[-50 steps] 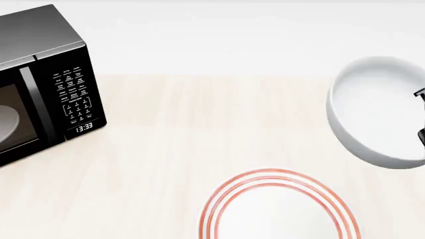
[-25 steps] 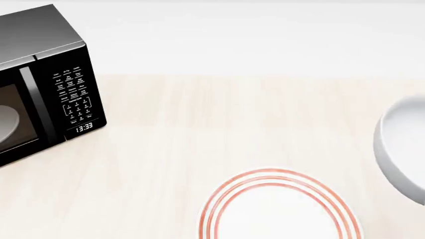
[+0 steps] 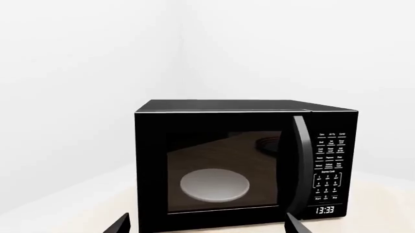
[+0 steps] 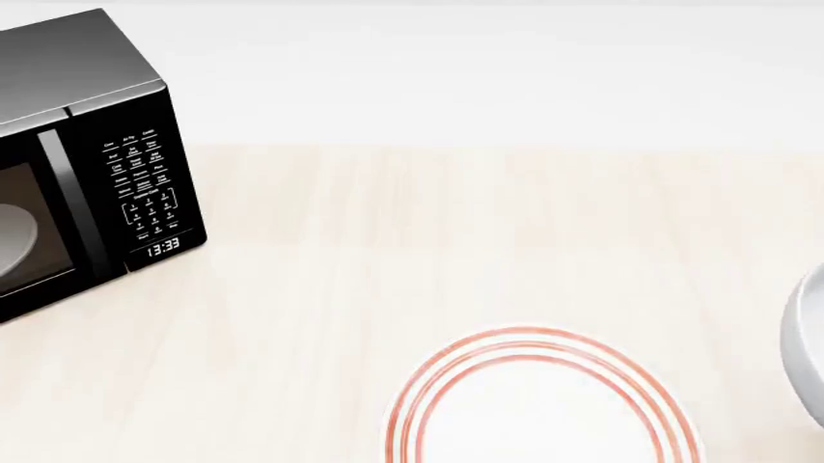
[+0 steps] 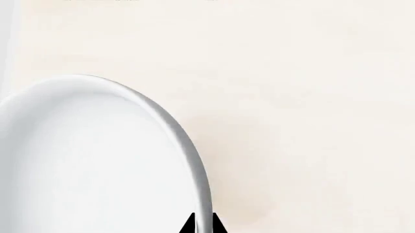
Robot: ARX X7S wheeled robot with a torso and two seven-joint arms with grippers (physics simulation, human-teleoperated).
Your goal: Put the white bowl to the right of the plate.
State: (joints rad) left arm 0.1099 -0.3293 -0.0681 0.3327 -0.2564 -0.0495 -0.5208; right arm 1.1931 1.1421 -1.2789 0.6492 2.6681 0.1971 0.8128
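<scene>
The white bowl shows only as a sliver at the right edge of the head view, to the right of the plate, which lies flat at the front with red rings round its rim. In the right wrist view the white bowl fills the left part of the frame, and my right gripper is shut on its rim, one fingertip on each side. My left gripper is open and empty, facing the microwave door. Neither gripper shows in the head view.
A black microwave stands at the left of the pale wooden table, its clock reading 13:33. In the left wrist view the microwave has a dim greyish dish behind its dark glass. A white wall is behind.
The white bowl has moved right and down, from the upper right of the head view to almost out of its right edge. The gripper part seen at its rim has left the view.
</scene>
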